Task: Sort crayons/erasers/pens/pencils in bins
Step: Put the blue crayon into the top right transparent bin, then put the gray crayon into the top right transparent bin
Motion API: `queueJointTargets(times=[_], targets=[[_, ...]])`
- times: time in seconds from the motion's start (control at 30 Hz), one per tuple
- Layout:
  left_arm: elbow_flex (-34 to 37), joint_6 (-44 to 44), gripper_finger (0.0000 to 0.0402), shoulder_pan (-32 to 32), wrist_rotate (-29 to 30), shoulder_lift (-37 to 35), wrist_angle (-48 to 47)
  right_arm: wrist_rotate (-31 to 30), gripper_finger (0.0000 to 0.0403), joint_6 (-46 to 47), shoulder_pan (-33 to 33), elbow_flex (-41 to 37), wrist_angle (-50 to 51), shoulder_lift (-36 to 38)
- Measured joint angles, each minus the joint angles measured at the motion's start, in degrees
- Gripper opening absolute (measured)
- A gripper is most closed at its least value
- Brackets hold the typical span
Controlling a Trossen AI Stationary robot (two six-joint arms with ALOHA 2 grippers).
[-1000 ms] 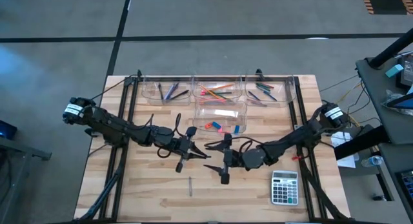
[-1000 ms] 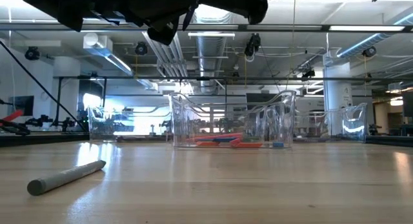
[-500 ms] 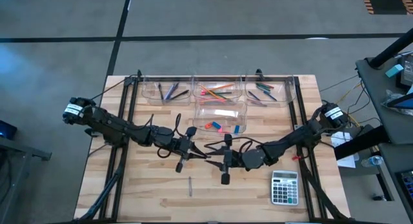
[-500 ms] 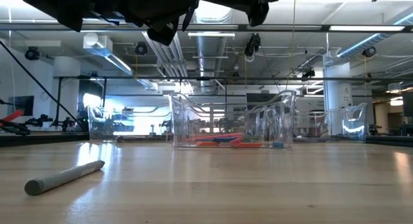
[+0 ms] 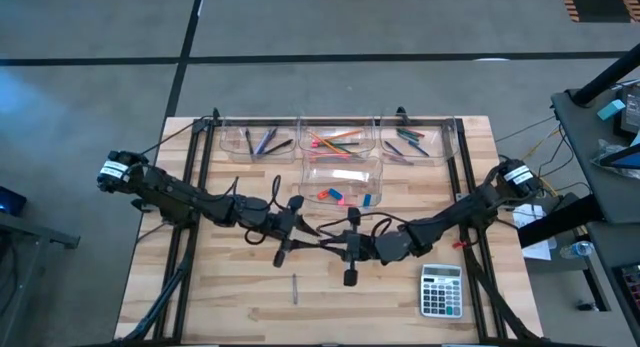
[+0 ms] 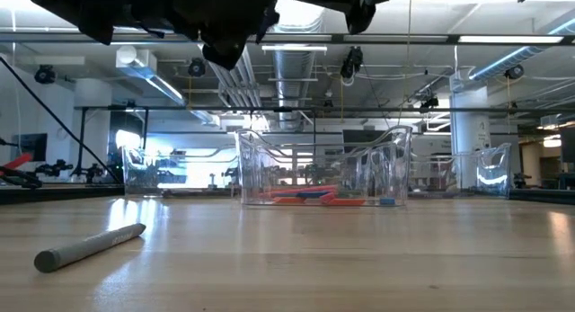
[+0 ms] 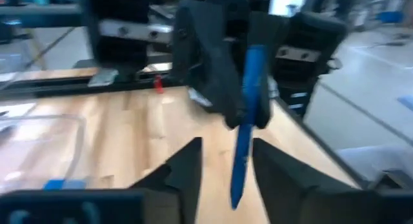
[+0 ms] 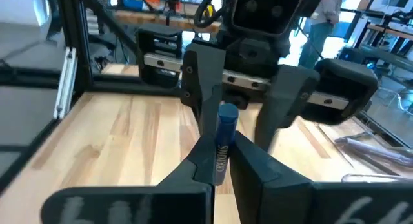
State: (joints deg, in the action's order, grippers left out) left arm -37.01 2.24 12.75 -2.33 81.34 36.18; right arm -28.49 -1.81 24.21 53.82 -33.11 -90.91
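Observation:
A blue crayon (image 8: 224, 128) hangs above the middle of the table between my two grippers, which face each other. My right gripper (image 8: 222, 161) is shut on it. My left gripper (image 7: 226, 161) stands open, one finger on either side of the crayon's free end (image 7: 237, 185) without touching it. In the high view the two meet at the crayon (image 5: 322, 235). A grey stick (image 6: 90, 246) lies flat on the table near the front edge. Several clear bins (image 5: 338, 139) stand along the far edge, and one (image 5: 342, 179) in front of them holds erasers. My right gripper pinches the blue crayon's printed shaft (image 8: 221, 156) between its two fingers. The fingers come about level from the table's right side and lie across the crayon. It sticks out below the fingers, lifted clear of the table.
A grey calculator (image 5: 440, 289) lies at the near right. The grey stick (image 5: 295, 287) lies just in front of the grippers. The far bins hold pens (image 5: 265, 142), pencils (image 5: 335, 139) and crayons (image 5: 410, 139). Bare wood shows at the near left.
My right gripper has shut on the blue crayon, its wide-spread fingers drawn together. My left gripper, shut on the crayon a second ago, has opened and let go. Both arms have stayed in place, and the crayon has kept its height above the table.

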Motion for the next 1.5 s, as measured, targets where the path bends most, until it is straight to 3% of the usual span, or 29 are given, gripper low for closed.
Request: queueJointTargets(times=[0.2, 0.37, 0.5, 0.67, 0.83, 1.03, 1.27, 1.37, 1.5], targets=[[0.09, -0.13, 0.0190, -0.04, 7.52, -4.26, -7.58, -8.89, 0.0016, 0.63, -1.73, -0.02, 13.67, 5.74], [0.09, 0.05, 0.0213, -0.04, 13.25, -8.27, -12.61, -19.77, 0.0016, 3.90, -6.63, -0.04, 36.03, 14.05], [0.35, 0.33, 0.0214, -0.04, 13.33, -8.94, -12.90, -21.90, 0.0015, 13.61, -16.31, -0.04, 56.67, 20.38], [0.50, 0.37, 0.0214, -0.04, 13.33, -7.84, -12.74, -17.88, 0.0015, 19.67, -32.42, -0.23, 73.91, 24.32], [0.55, 0.37, 0.0215, -0.02, 13.33, -6.75, -12.18, -8.16, 0.0025, 14.01, -46.39, -1.03, 74.31, 24.61], [0.56, 0.40, 0.0215, -0.04, 15.08, -6.89, -11.56, -5.97, 0.0101, 12.43, -53.10, -1.11, 74.34, 22.74], [0.76, 0.46, 0.0215, 0.05, 14.95, -6.80, -13.39, -5.02, 0.0191, 13.66, -52.00, -1.11, 75.59, 23.47], [0.76, 0.82, 0.0215, 0.11, 14.67, -6.80, -13.81, -1.44, 0.0208, 16.77, -49.26, -1.17, 76.32, 25.29], [0.74, 2.55, 0.0215, 0.12, 14.23, -7.13, -15.44, 1.27, 0.0210, 20.76, -40.65, -2.33, 75.46, 28.53]])
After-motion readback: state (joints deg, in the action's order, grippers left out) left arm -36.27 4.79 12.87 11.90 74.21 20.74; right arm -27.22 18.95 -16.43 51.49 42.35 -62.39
